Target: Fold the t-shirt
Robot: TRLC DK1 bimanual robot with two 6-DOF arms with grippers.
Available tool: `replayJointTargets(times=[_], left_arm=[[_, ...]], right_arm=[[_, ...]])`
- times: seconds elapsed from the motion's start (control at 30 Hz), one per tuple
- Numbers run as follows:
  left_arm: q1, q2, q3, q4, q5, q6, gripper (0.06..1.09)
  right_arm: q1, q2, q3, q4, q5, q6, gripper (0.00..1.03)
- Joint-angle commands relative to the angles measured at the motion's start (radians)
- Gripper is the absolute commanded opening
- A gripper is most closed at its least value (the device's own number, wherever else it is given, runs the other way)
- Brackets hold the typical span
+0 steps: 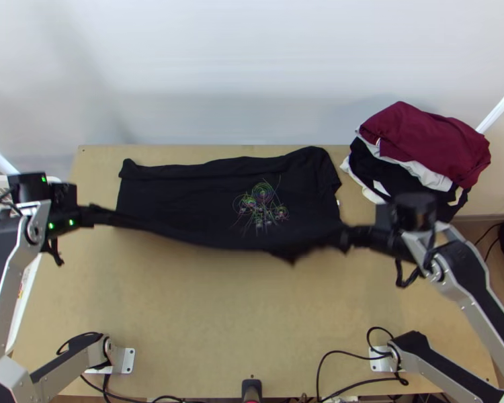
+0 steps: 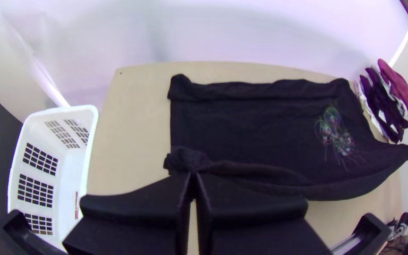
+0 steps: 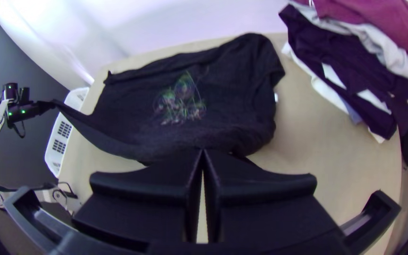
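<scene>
Left gripper (image 1: 99, 215) clamped on the black t-shirt (image 1: 185, 195) at its nine o'clock, right gripper (image 1: 349, 236) pinching it near four, near edge stretched between them, shirt at the table's (image 1: 218, 309) twelve o'clock, clothes pile (image 1: 423, 144) at two.

The t-shirt (image 1: 178, 195) was black, with a fine-lined print (image 1: 261, 198) of concentric rings and trailing strokes, partly green and purple, at its 3 o'clock in the top view. The table (image 1: 252, 302) was light tan; at its 2 o'clock, the garment pile (image 1: 423, 144) showed maroon, white and black. The basket (image 2: 67, 174), at 9 o'clock, was white with gridded panels.
</scene>
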Motion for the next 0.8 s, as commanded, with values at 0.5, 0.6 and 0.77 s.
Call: replayJointTargets(times=[0.5,0.6,0.77], left_arm=[[-0.061,0.404,0.932,0.047,-0.186,-0.193,0.1],[-0.069,0.458,1.042,0.07,-0.215,-0.189,0.1],[-0.101,0.439,1.048,0.214,-0.261,-0.175,0.1]], right_arm=[[-0.172,0.515,0.843,0.213,0.06,-0.129,0.03],[-0.172,0.597,1.006,0.252,0.09,-0.138,0.03],[-0.17,0.69,1.253,0.307,0.116,-0.152,0.03]])
